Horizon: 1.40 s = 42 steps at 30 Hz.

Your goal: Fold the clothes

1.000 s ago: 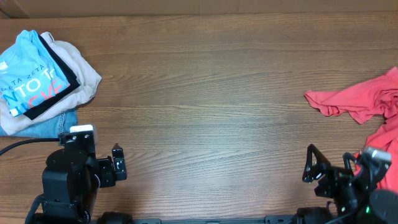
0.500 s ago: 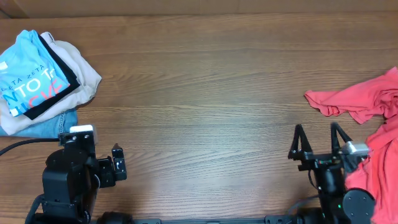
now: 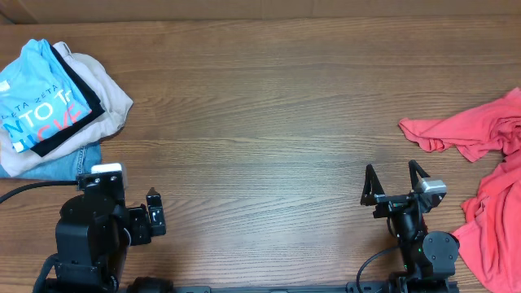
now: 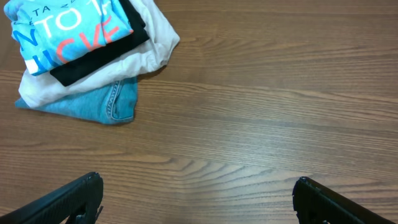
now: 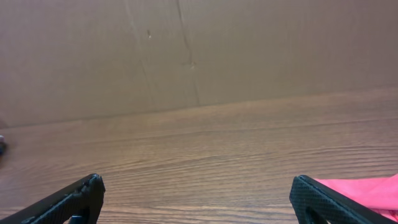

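Wooden table (image 3: 260,122) is holding the sky-blue T-shirt (image 3: 37,106) folded on a garment stack (image 3: 106,94) far left. The coral-red T-shirt (image 3: 480,130) is lying crumpled far right. Your left gripper (image 4: 198,186) and right gripper (image 3: 391,168) are both gaping, empty. You are likely starting the coral one, and reaching for its near edge looks like your next move.

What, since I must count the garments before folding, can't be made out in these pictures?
- Coral-red T-shirt: overhead, cut off by the right edge; right wrist view shows only a corner.
- Sky-blue T-shirt: lettering broken by its folds, overhead and left wrist views.
- Garments beneath it: mostly covered by it, kinds and number unclear.
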Each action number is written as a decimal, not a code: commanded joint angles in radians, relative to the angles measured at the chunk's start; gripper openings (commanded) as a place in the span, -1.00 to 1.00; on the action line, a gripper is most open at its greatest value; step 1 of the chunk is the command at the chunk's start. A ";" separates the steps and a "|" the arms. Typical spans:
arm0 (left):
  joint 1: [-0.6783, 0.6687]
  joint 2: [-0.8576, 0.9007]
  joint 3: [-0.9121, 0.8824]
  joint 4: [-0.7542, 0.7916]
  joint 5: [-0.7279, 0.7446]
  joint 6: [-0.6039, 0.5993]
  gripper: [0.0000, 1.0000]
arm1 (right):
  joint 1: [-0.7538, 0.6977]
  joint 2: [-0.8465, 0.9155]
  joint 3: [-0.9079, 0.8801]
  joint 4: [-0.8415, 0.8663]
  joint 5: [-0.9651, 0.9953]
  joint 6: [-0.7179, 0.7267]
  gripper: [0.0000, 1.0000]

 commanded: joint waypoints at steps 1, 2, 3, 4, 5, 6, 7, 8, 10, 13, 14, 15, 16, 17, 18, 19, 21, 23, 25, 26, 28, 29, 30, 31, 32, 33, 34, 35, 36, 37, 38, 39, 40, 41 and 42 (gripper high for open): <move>-0.006 -0.003 -0.001 0.003 -0.017 -0.013 1.00 | 0.003 -0.009 -0.010 0.001 0.005 -0.007 1.00; -0.006 -0.003 -0.001 0.003 -0.016 -0.013 1.00 | 0.003 -0.009 -0.010 0.001 0.005 -0.006 1.00; -0.006 -0.003 -0.001 0.003 -0.017 -0.013 1.00 | 0.003 -0.009 -0.010 0.002 0.005 -0.006 1.00; -0.006 -0.003 -0.001 0.003 -0.017 -0.013 1.00 | 0.003 -0.009 -0.010 0.002 0.005 -0.007 1.00; -0.006 -0.003 -0.001 0.003 -0.016 -0.013 1.00 | 0.003 -0.009 -0.010 0.002 0.005 -0.006 1.00; -0.006 -0.003 -0.001 0.003 -0.016 -0.013 0.99 | 0.003 -0.009 -0.010 0.002 0.005 -0.006 1.00; -0.006 -0.003 -0.001 0.003 -0.016 -0.013 1.00 | 0.003 -0.009 -0.010 0.002 0.005 -0.006 1.00; -0.006 -0.003 -0.001 0.003 -0.016 -0.013 1.00 | 0.003 -0.009 -0.010 0.001 0.005 -0.007 1.00; -0.006 -0.003 -0.001 0.003 -0.016 -0.013 0.99 | 0.003 -0.009 -0.010 0.002 0.005 -0.006 1.00; -0.006 -0.003 -0.001 0.003 -0.016 -0.013 1.00 | 0.003 -0.009 -0.010 0.002 0.005 -0.006 1.00; -0.006 -0.003 -0.001 0.003 -0.016 -0.013 1.00 | 0.003 -0.009 -0.010 0.002 0.005 -0.007 1.00; -0.006 -0.003 -0.001 0.003 -0.017 -0.013 1.00 | 0.003 -0.009 -0.010 0.002 0.005 -0.007 1.00; -0.006 -0.003 -0.001 0.003 -0.017 -0.013 1.00 | 0.003 -0.009 -0.010 0.002 0.005 -0.006 1.00; -0.006 -0.003 -0.001 0.003 -0.017 -0.013 1.00 | 0.003 -0.009 -0.010 0.002 0.005 -0.007 1.00; -0.006 -0.003 -0.001 0.003 -0.016 -0.013 1.00 | 0.003 -0.009 -0.010 0.002 0.005 -0.006 1.00; -0.006 -0.003 -0.001 0.003 -0.016 -0.013 1.00 | 0.003 -0.009 -0.010 0.002 0.005 -0.006 1.00; -0.006 -0.003 -0.001 0.003 -0.017 -0.013 1.00 | 0.003 -0.009 -0.010 0.002 0.005 -0.007 1.00; -0.006 -0.003 -0.001 0.003 -0.017 -0.013 0.99 | 0.003 -0.009 -0.010 0.002 0.005 -0.007 1.00; -0.006 -0.003 -0.001 0.003 -0.016 -0.013 0.99 | 0.003 -0.009 -0.010 0.002 0.005 -0.007 1.00; -0.006 -0.003 -0.001 0.003 -0.016 -0.013 1.00 | 0.003 -0.009 -0.010 0.002 0.005 -0.007 1.00; -0.006 -0.003 -0.001 0.003 -0.017 -0.013 1.00 | 0.003 -0.009 -0.010 0.001 0.005 -0.006 1.00; -0.006 -0.003 -0.001 0.003 -0.017 -0.013 0.99 | 0.003 -0.009 -0.010 0.002 0.005 -0.007 1.00; -0.006 -0.003 -0.001 0.004 -0.016 -0.013 0.99 | 0.003 -0.009 -0.010 0.001 0.005 -0.007 1.00; -0.006 -0.003 -0.003 0.003 -0.017 -0.013 1.00 | 0.003 -0.009 -0.010 0.002 0.005 -0.006 1.00; -0.006 -0.003 -0.003 0.003 -0.016 -0.013 1.00 | 0.003 -0.009 -0.010 0.002 0.005 -0.007 1.00; -0.006 -0.003 -0.003 0.003 -0.016 -0.013 1.00 | 0.003 -0.009 -0.010 0.002 0.005 -0.007 1.00; -0.006 -0.006 -0.003 -0.004 -0.018 -0.007 1.00 | 0.003 -0.009 -0.010 0.001 0.005 -0.007 1.00; -0.006 -0.010 -0.005 -0.024 -0.018 0.002 1.00 | 0.003 -0.009 -0.010 0.002 0.005 -0.007 1.00; -0.006 -0.016 -0.005 -0.051 -0.018 0.002 1.00 | 0.003 -0.009 -0.010 0.002 0.005 -0.007 1.00; -0.006 -0.023 -0.010 -0.067 -0.017 0.002 1.00 | 0.003 -0.009 -0.010 0.002 0.005 -0.007 1.00; -0.006 -0.031 -0.016 -0.076 -0.017 0.002 1.00 | 0.003 -0.009 -0.010 0.002 0.005 -0.006 1.00; -0.006 -0.042 -0.029 -0.078 -0.017 0.002 0.99 | 0.003 -0.009 -0.010 0.002 0.005 -0.007 1.00; -0.006 -0.054 -0.046 -0.079 -0.017 0.002 0.99 | 0.003 -0.009 -0.010 0.002 0.005 -0.007 1.00; -0.006 -0.069 -0.069 -0.068 -0.017 0.002 0.99 | 0.003 -0.009 -0.010 0.002 0.005 -0.007 1.00; -0.006 -0.082 -0.090 -0.051 -0.021 0.004 1.00 | 0.003 -0.009 -0.010 0.002 0.005 -0.006 1.00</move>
